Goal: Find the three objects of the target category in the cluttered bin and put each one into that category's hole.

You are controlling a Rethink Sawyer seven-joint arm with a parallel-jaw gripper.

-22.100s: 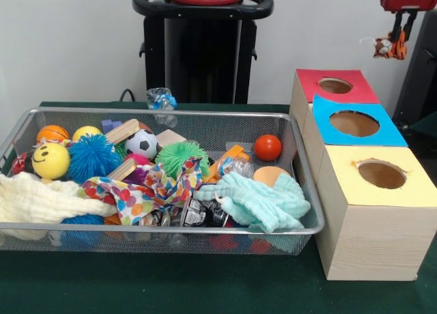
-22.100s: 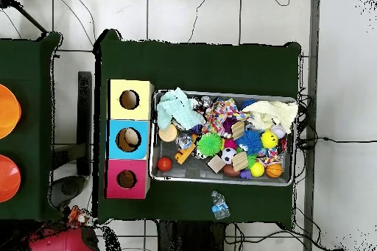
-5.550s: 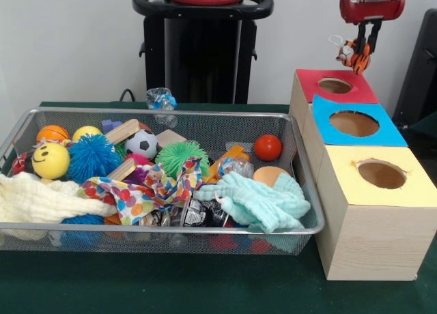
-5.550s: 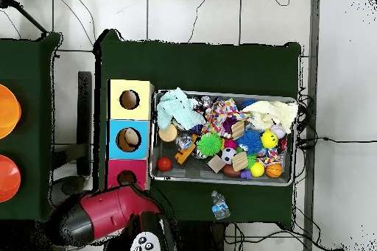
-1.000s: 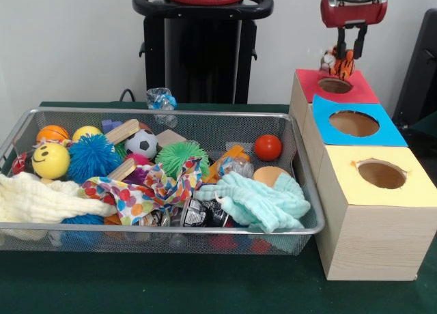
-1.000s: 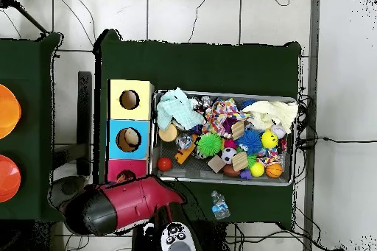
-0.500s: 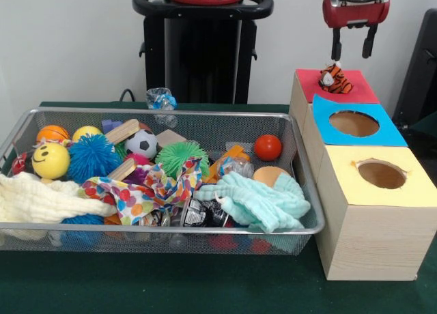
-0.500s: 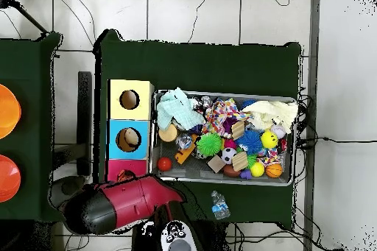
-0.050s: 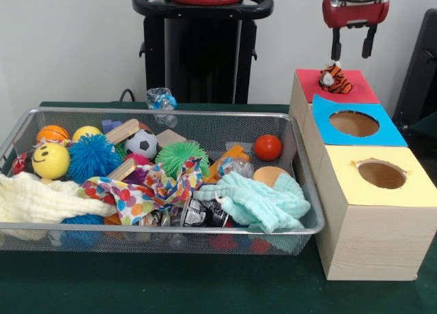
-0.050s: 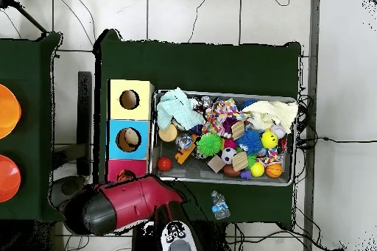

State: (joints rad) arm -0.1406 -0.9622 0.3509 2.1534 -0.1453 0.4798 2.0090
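Tiger toy (image 9: 335, 80) stays on red box (image 9: 355, 90); end effector (image 9: 351, 52) unchanged, fingers apart.

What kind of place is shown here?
Probably a robot lab: a red and black robot arm, three wooden sorting boxes with coloured tops, and a wire mesh bin of toys on a green-covered table.

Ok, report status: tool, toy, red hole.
Tool open, empty, above red box. Tiger toy sitting in the hole, not dropped through. Nothing else blocking.

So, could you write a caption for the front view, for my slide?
Open gripper above a tiger toy sitting at the red box's hole, beside a cluttered bin.
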